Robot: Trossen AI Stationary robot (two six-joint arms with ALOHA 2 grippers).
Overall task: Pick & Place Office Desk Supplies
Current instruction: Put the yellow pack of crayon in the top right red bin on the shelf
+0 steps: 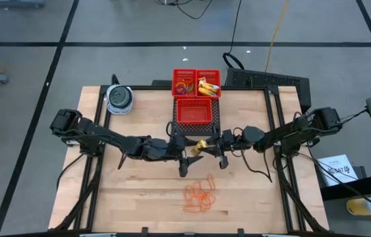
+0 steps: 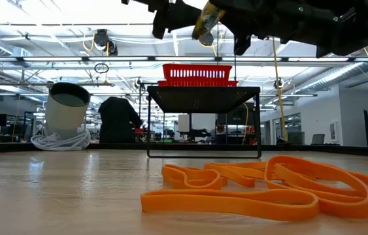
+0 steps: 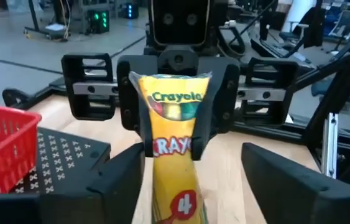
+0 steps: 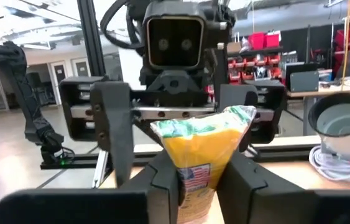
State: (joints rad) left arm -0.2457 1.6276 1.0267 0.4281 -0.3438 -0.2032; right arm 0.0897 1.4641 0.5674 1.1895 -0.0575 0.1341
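A yellow Crayola packet (image 1: 201, 145) hangs in the air above the middle of the table, between my two grippers, which face each other. My right gripper (image 4: 202, 186) comes from the table's right and is shut on the packet (image 4: 202, 155). My left gripper (image 3: 193, 186) comes from the table's left and stands open. Its fingers (image 3: 280, 180) flank the packet's near end (image 3: 178, 199). Whether one of them still touches the packet, I cannot tell. Orange rubber bands (image 1: 198, 194) lie in a loose heap on the table toward its near edge. My right gripper pinches the packet's two narrow side edges between its two fingers (image 3: 207, 121), around the middle of its length. The fingers come about level from the table's right and lie along the packet. The packet is lifted clear of the table, its free end pointing at my left gripper.
Red mesh baskets (image 1: 197, 82) with small items stand at the far middle, and another red basket (image 1: 194, 112) sits on a black stand (image 2: 203, 98) just behind the grippers. A round blue-grey container (image 1: 119, 99) stands at the far left. The rubber bands (image 2: 268, 186) lie below.
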